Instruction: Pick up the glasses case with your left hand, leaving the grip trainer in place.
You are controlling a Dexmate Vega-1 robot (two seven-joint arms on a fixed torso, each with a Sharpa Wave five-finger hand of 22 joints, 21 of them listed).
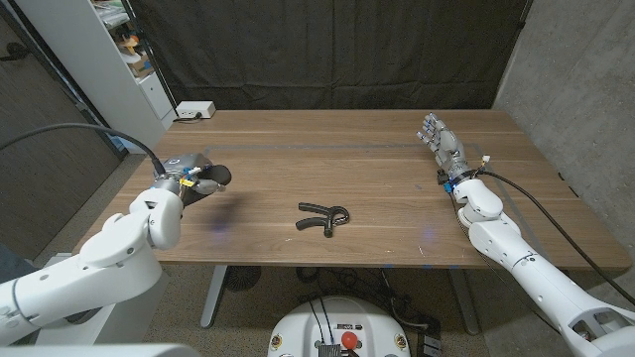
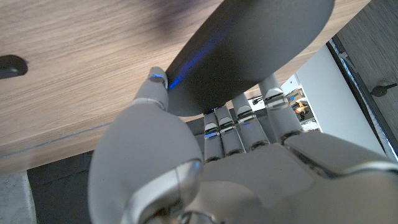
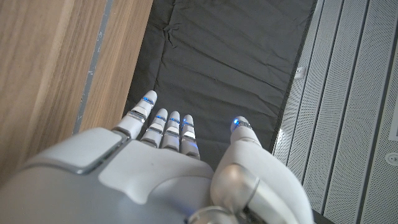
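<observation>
1. Left hand [image 1: 190,177] grips the dark glasses case [image 1: 212,178], thumb [image 2: 154,87] on one side and fingers [image 2: 239,118] on the other; case looks lifted off the wooden table [image 1: 327,149], though the head view is poor there.
2. Grip trainer [image 1: 323,218] lies on the table, well to the case's right.
3. Right hand [image 1: 438,136] is far beyond the trainer, fingers straight, close together, thumb apart, holding nothing.
</observation>
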